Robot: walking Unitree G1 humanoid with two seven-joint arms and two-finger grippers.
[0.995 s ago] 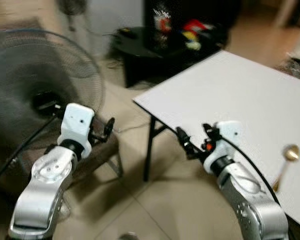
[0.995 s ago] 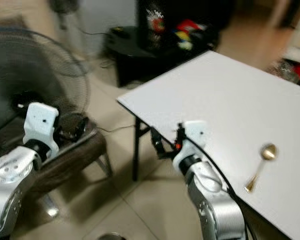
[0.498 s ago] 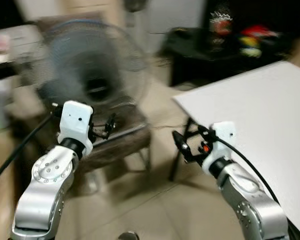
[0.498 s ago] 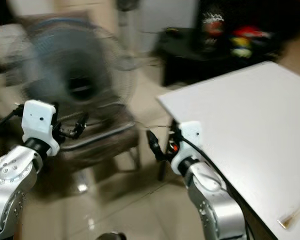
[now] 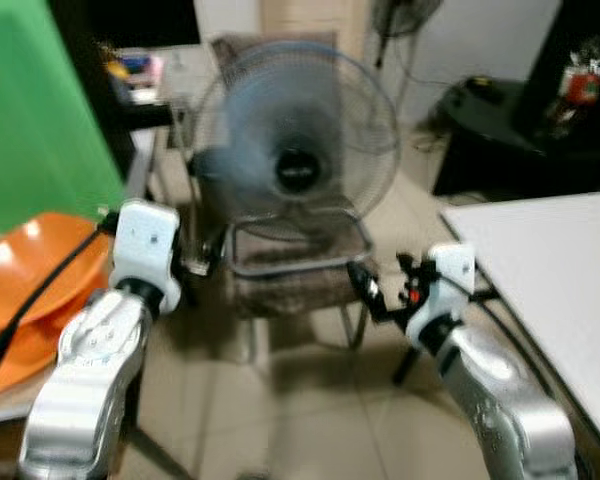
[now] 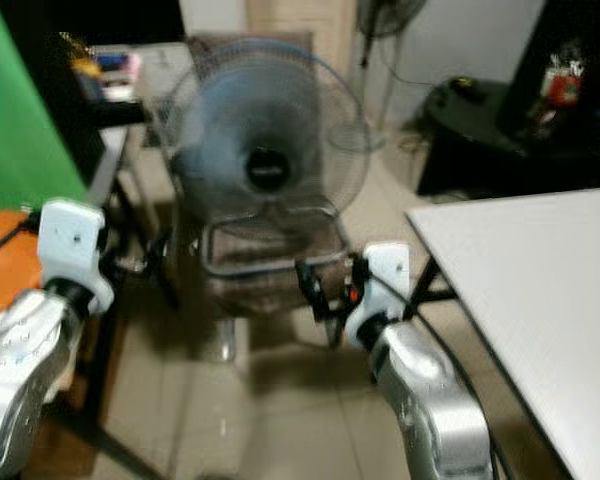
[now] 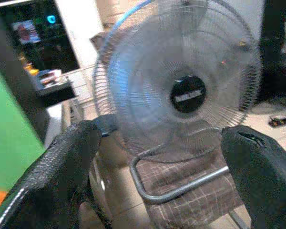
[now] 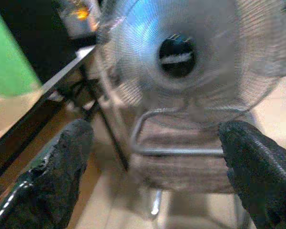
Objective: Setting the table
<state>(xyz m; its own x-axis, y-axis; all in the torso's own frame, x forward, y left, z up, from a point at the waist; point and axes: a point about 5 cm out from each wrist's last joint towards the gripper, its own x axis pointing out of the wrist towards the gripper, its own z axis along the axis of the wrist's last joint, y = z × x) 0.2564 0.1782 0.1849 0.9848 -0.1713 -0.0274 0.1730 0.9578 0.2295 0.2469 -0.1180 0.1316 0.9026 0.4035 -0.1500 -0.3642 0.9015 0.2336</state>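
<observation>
Table (image 5: 555, 250): white, flat, right of fan (image 5: 296, 140). Fan: round wire cage, on padded chair (image 5: 295, 270). Left gripper (image 7: 167, 157), right gripper (image 8: 157, 157): fingers spread, empty. Tiled floor (image 5: 310, 420).

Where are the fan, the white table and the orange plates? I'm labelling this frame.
fan (image 5: 298, 170): left eye view, on its dark hub.
white table (image 5: 565, 270): left eye view, on its bare top.
orange plates (image 5: 20, 270): left eye view, on the top plate's surface.

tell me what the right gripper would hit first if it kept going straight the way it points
Most likely the fan standing on the chair: the open right gripper points at it, nothing between. Depth is unclear.
</observation>
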